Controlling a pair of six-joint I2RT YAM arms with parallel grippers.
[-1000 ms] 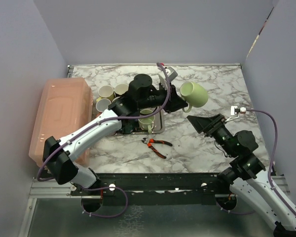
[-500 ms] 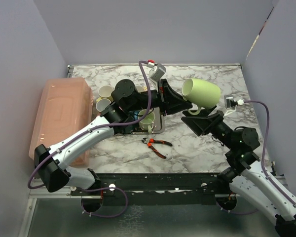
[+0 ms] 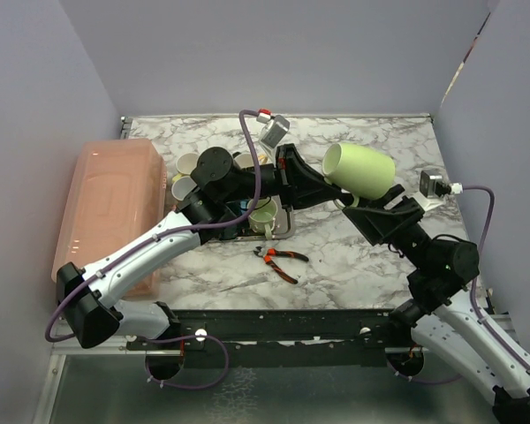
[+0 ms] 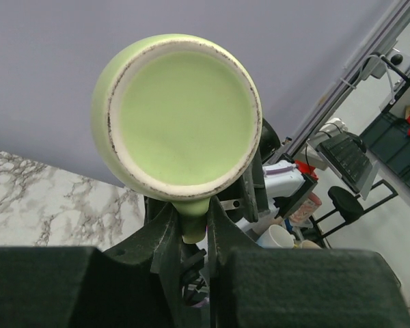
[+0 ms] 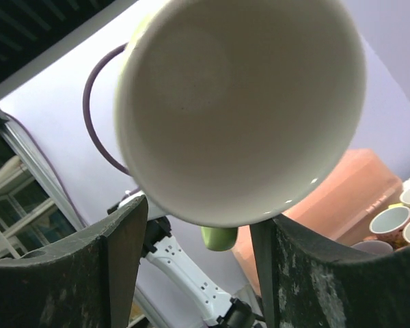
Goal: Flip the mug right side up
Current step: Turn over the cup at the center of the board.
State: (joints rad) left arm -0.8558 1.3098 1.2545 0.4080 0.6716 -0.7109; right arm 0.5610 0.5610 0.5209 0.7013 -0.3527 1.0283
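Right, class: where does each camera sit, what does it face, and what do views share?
Top external: above and behind, looking down on the table; left arm, right arm show.
Left wrist: on the left gripper, facing the mug's base; fingers clamp the handle.
Right wrist: on the right gripper, facing the mug's mouth; fingers flank it.
Shared: the mug.

White-shelled left arm (image 3: 150,247) and right arm (image 3: 464,340), black joints, matte black left gripper (image 3: 334,193), right gripper (image 3: 367,212), purple cables (image 3: 242,124) behind them
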